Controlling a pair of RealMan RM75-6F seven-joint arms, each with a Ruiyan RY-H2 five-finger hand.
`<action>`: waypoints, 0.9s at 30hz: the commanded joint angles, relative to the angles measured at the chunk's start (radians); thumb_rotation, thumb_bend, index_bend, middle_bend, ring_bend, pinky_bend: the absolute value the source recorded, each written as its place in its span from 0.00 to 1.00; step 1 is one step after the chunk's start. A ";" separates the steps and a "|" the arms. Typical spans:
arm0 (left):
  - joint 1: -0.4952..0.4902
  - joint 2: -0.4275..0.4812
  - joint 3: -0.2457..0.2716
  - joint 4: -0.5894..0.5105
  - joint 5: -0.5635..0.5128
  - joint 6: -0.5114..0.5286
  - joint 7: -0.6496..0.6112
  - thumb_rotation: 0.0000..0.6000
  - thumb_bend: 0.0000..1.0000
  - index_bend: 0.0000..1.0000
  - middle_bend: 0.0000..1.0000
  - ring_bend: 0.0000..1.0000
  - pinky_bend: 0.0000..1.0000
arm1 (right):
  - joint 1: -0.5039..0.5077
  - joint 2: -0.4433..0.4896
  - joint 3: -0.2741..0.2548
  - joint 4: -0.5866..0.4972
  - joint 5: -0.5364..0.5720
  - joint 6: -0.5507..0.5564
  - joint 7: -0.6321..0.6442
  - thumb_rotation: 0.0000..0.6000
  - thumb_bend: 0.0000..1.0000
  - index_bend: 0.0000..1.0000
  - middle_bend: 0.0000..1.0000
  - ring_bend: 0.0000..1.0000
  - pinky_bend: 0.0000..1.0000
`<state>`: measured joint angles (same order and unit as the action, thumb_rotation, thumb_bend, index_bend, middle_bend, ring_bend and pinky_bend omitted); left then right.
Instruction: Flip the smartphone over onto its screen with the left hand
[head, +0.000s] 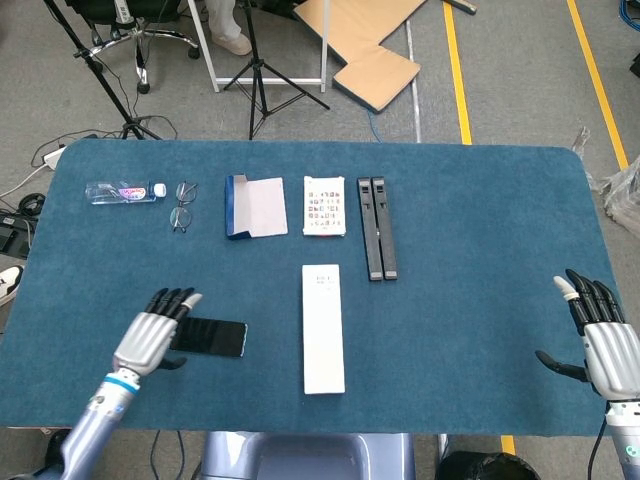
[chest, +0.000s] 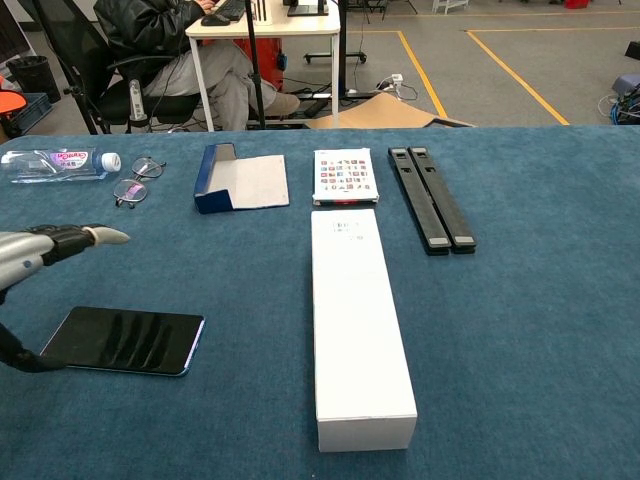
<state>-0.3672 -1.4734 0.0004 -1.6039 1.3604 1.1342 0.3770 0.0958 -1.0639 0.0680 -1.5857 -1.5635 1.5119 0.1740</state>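
Note:
A black smartphone (head: 214, 338) (chest: 128, 340) lies flat with its dark screen up at the front left of the blue table. My left hand (head: 152, 338) (chest: 40, 250) hovers over the phone's left end, fingers stretched out and close together, holding nothing. In the head view it covers the phone's left edge. In the chest view its fingers mirror in the screen. At the front right edge my right hand (head: 604, 338) is open and holds nothing. The chest view does not show it.
A long white box (head: 323, 328) (chest: 357, 321) lies just right of the phone. Further back lie a water bottle (head: 124, 191), glasses (head: 181, 205), a blue open case (head: 255, 207), a printed card (head: 324, 206) and two black bars (head: 377, 227).

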 joint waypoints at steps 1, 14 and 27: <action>-0.024 -0.045 -0.015 0.033 -0.040 -0.030 0.038 1.00 0.09 0.00 0.00 0.00 0.00 | 0.001 -0.001 -0.001 0.003 0.005 -0.006 0.003 1.00 0.00 0.04 0.00 0.00 0.00; -0.050 -0.079 -0.023 0.067 -0.096 -0.073 0.051 1.00 0.09 0.00 0.00 0.00 0.00 | -0.003 0.004 -0.001 0.001 0.014 -0.008 0.009 1.00 0.00 0.04 0.00 0.00 0.00; -0.071 -0.115 -0.034 0.107 -0.138 -0.087 0.075 1.00 0.09 0.00 0.00 0.00 0.00 | -0.002 0.005 -0.002 0.004 0.016 -0.013 0.014 1.00 0.00 0.05 0.00 0.00 0.00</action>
<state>-0.4376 -1.5873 -0.0344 -1.4978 1.2231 1.0477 0.4516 0.0938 -1.0588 0.0659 -1.5815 -1.5475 1.4992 0.1876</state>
